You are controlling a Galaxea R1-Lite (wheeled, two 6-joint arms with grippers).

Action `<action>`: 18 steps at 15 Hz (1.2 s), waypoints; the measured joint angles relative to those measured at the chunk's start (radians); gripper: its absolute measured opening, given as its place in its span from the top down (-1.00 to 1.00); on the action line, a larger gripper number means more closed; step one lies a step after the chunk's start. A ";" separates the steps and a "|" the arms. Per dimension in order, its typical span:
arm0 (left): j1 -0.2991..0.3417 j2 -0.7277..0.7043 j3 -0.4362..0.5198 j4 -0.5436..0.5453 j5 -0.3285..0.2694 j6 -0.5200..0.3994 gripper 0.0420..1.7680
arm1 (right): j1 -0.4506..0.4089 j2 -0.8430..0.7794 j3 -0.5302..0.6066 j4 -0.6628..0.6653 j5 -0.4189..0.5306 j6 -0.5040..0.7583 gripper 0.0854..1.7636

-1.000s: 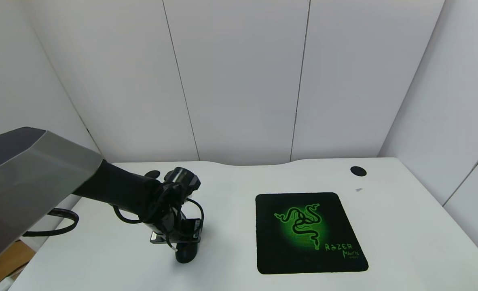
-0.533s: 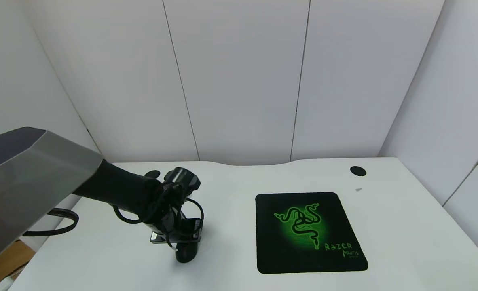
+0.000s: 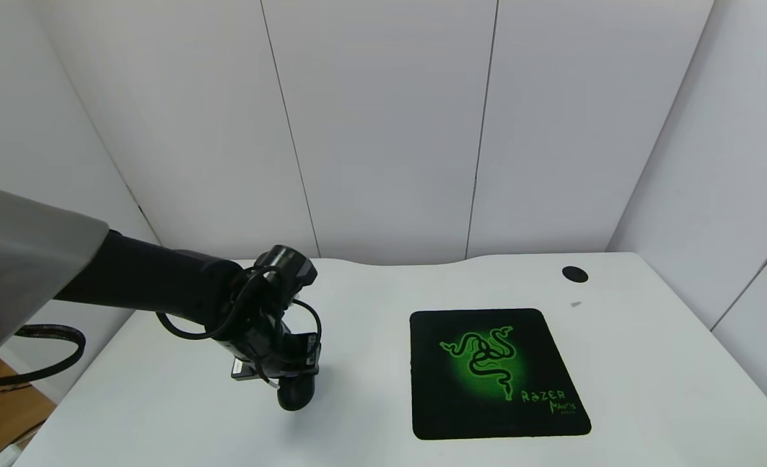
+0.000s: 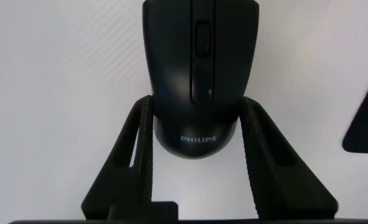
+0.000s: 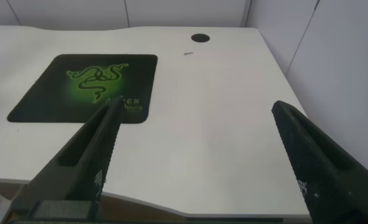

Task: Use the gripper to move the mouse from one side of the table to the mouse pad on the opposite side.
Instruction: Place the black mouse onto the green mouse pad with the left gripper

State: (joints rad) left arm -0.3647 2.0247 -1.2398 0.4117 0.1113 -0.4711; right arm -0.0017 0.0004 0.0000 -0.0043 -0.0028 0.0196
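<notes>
Mouse pickup, left side of surface — carry to pad pending.

Left pincer [image 4: 198, 134]: fingers [image 4: 143, 155] clamped on the rear flanks of the mouse [image 4: 199, 68], ribbed pads pressed against both sides, "PHILIPS" end toward the wrist. Advice, as judgement: glossy shell may slip, so lift straight and clear of the surface [image 3: 370, 324] first, then travel level toward the pad [image 3: 497, 373], well apart to the right, and lower squarely onto its middle before letting go. Left arm [image 3: 163, 292]: reaches in from the left edge, forearm low and near level, wrist bent down, pincer pointing toward the surface, mouse beneath it. Right pincer [image 5: 196, 155]: fingers apart, idle, off the near right edge.
</notes>
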 joint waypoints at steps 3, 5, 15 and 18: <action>-0.028 -0.014 -0.075 0.089 0.003 -0.087 0.02 | 0.000 0.000 0.000 0.000 0.000 0.000 -0.94; -0.057 -0.018 -0.128 0.151 0.003 -0.114 0.02 | 0.000 0.000 0.000 0.000 0.001 0.000 -0.94; -0.178 0.026 -0.437 0.415 0.015 -0.261 0.03 | 0.000 0.000 0.000 0.000 0.000 0.000 -0.94; -0.213 0.059 -0.538 0.485 0.014 -0.284 0.03 | 0.000 0.000 0.000 0.000 0.001 0.000 -0.94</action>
State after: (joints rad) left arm -0.5777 2.0834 -1.7774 0.8970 0.1255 -0.7547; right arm -0.0017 0.0004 0.0000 -0.0043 -0.0019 0.0196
